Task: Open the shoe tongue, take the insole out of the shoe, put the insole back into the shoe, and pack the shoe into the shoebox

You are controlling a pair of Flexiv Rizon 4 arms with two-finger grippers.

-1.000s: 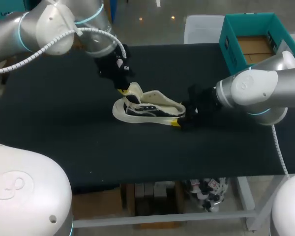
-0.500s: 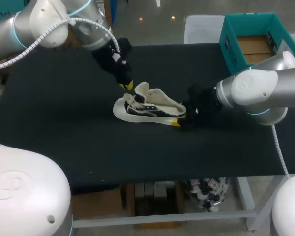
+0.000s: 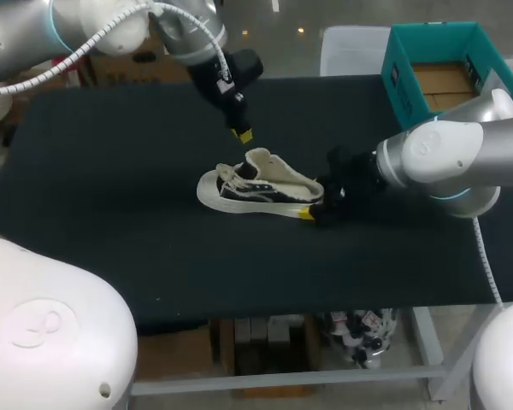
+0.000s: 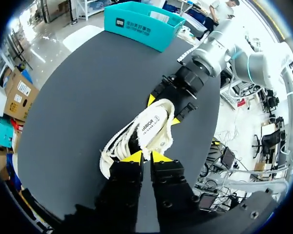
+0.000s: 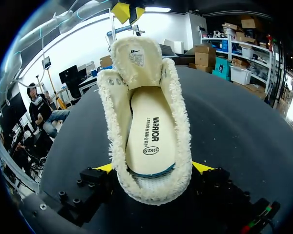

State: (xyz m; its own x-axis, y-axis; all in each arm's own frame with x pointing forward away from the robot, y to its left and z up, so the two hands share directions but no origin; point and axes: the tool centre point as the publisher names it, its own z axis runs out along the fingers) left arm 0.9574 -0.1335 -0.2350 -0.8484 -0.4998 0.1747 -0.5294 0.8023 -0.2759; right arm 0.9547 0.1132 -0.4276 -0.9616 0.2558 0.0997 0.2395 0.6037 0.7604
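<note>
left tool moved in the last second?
Yes. The left tool pulled away from the tongue, toward the table's far edge and the shoebox side.

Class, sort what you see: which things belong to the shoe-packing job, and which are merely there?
Belong to the job: shoe; tongue; insole; teal shoebox; left gripper; right gripper.
Merely there: black table; brown cardboard inside the shoebox.
</note>
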